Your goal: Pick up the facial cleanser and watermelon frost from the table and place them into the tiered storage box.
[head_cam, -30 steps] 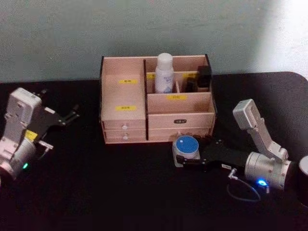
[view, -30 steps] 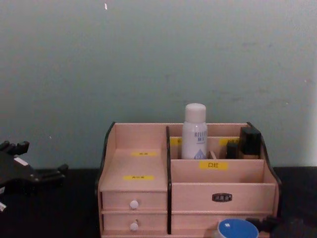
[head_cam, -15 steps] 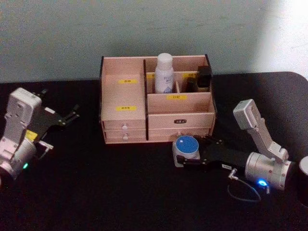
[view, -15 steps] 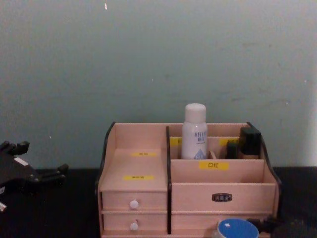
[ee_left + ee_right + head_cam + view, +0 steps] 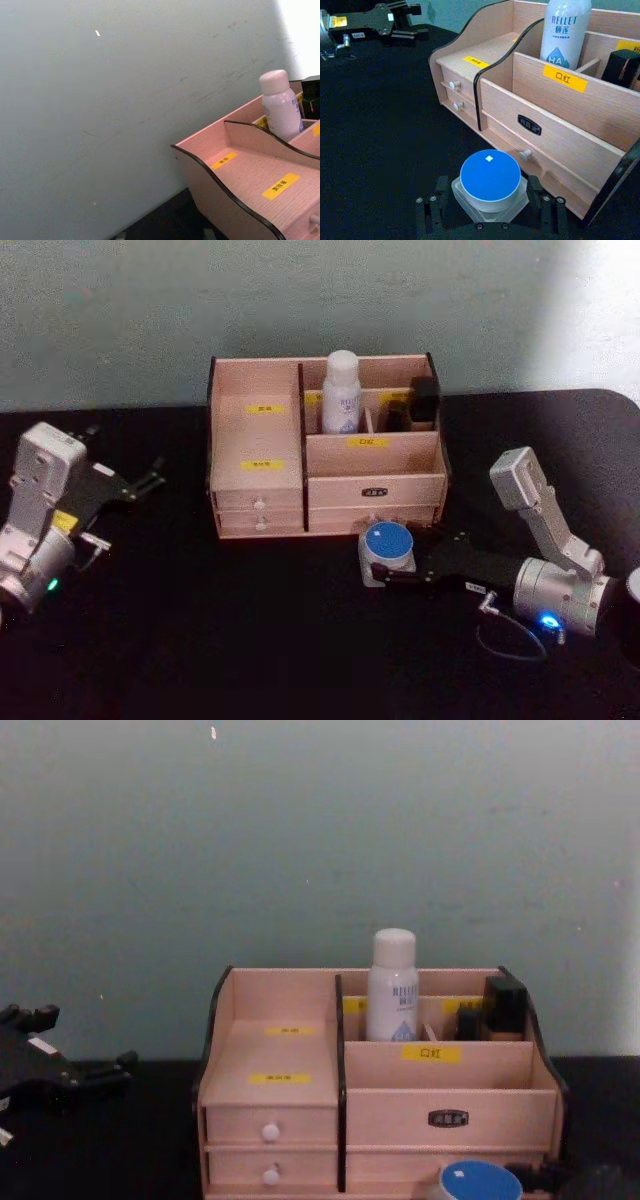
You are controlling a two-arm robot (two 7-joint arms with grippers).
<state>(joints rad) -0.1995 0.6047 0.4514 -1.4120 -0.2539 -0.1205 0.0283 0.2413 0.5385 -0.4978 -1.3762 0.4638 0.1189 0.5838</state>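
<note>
Left gripper, jaws apart and empty, rests well to the left of the wooden box, where the white bottle stands upright in a rear compartment. The blue-lidded jar sits on the black table just in front of the box's lower right drawer. The right gripper encloses it, though a firm clamp cannot be told. The open compartments lie above and behind the jar, so the lift probably falls to the right arm.

A plain, pale grey-green wall fills the upper frame, with a small white speck at upper left. Bright light washes its upper right corner. Below lies a matte black worktop.
</note>
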